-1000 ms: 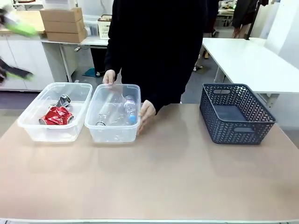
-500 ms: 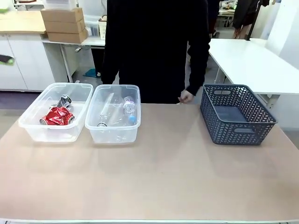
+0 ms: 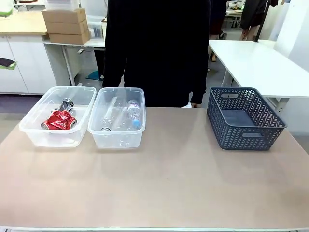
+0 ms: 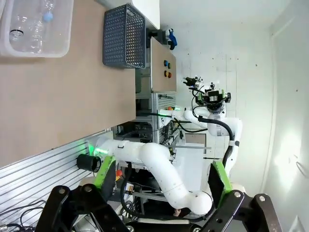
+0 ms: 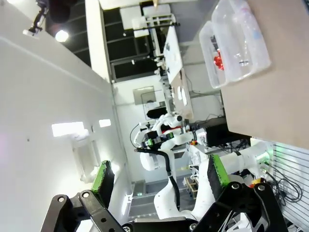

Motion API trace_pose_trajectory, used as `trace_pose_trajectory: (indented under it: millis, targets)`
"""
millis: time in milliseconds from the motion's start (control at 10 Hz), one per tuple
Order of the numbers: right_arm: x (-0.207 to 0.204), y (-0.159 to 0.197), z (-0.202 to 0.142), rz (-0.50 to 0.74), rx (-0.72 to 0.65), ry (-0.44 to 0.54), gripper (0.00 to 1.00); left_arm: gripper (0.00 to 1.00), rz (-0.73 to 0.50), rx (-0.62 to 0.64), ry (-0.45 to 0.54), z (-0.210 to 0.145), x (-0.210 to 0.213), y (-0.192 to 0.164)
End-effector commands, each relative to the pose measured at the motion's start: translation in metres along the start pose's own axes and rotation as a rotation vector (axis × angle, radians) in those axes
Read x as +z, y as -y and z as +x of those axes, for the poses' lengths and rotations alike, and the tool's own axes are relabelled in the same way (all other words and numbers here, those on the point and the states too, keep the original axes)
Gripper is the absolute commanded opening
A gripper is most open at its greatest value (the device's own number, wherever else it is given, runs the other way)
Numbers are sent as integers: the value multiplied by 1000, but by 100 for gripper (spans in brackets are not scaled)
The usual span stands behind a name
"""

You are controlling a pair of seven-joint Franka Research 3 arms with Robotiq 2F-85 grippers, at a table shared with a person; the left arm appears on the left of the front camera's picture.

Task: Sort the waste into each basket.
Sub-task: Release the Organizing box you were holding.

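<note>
Holding cans, left tub (image 3: 34, 126); bottles, right tub (image 3: 116, 140); grey basket (image 3: 244, 118) bare (both grippers (image 4: 145, 203) (image 5: 157, 181) spread).

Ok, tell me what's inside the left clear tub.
The left clear tub holds a crushed red can and a silver can behind it. Anything lying beneath the red can is covered.

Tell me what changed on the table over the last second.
The person let go of the clear plastic tub holding bottles and drew both hands back off the table. A green-padded gripper drew back at the upper left. Both tubs, the red crushed can and the dark grey lattice basket stayed put.
</note>
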State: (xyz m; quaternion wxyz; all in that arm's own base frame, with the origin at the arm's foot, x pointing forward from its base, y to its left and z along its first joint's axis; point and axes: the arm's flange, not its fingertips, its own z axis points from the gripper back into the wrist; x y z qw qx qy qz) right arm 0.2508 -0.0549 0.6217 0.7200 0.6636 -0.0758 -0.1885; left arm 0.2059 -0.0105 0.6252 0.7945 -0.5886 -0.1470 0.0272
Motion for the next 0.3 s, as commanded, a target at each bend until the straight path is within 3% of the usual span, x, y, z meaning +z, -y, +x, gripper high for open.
trace_pose_trajectory:
  millis: [0, 200]
  targets:
    - [-1, -5, 3, 23, 20, -8, 100, 100, -26, -26, -5, 2, -1, 2]
    - [-1, -5, 3, 23, 20, -8, 100, 100, -26, -26, -5, 2, -1, 2]
